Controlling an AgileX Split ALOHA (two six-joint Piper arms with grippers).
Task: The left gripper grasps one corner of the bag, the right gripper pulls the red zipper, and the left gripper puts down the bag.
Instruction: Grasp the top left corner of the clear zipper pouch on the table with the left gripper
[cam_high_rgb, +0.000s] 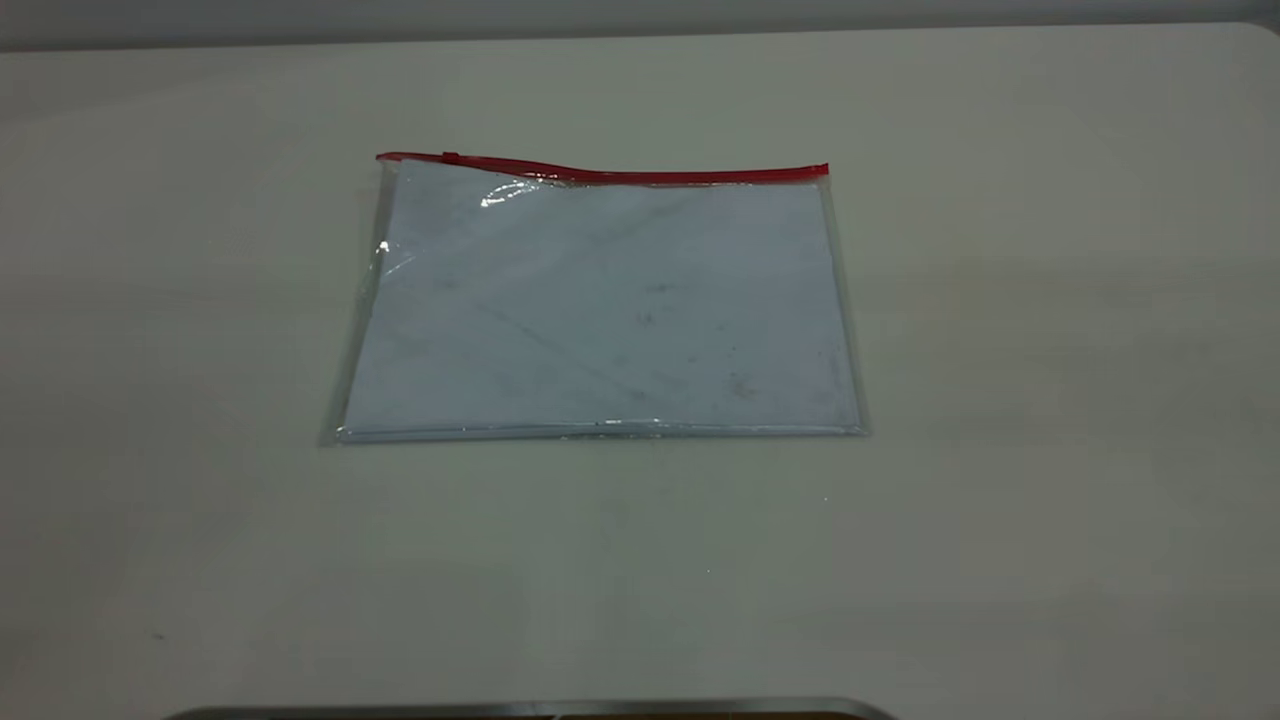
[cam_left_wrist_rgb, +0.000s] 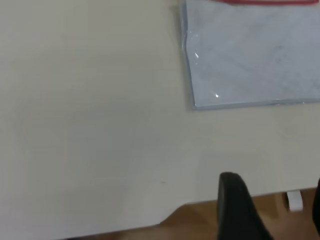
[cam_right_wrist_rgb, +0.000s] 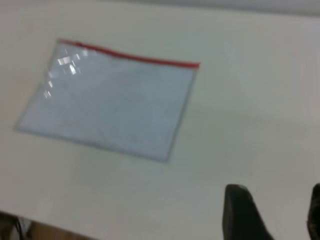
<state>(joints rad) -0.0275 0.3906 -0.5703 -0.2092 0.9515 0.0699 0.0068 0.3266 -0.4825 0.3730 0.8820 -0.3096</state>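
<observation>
The bag (cam_high_rgb: 600, 305) lies flat on the white table, a clear pouch with white paper inside. The red zipper (cam_high_rgb: 640, 175) runs along its far long edge, with the small slider tab (cam_high_rgb: 450, 157) near the left end. Neither arm shows in the exterior view. In the left wrist view my left gripper (cam_left_wrist_rgb: 272, 200) is open and empty over the table's edge, well apart from the bag's corner (cam_left_wrist_rgb: 196, 105). In the right wrist view my right gripper (cam_right_wrist_rgb: 275, 200) is open and empty above bare table, well apart from the bag (cam_right_wrist_rgb: 112, 102).
The white table (cam_high_rgb: 1050, 400) surrounds the bag on all sides. A dark metal-rimmed edge (cam_high_rgb: 530, 710) shows at the near side. In the left wrist view the table's edge (cam_left_wrist_rgb: 170, 216) gives way to brown floor.
</observation>
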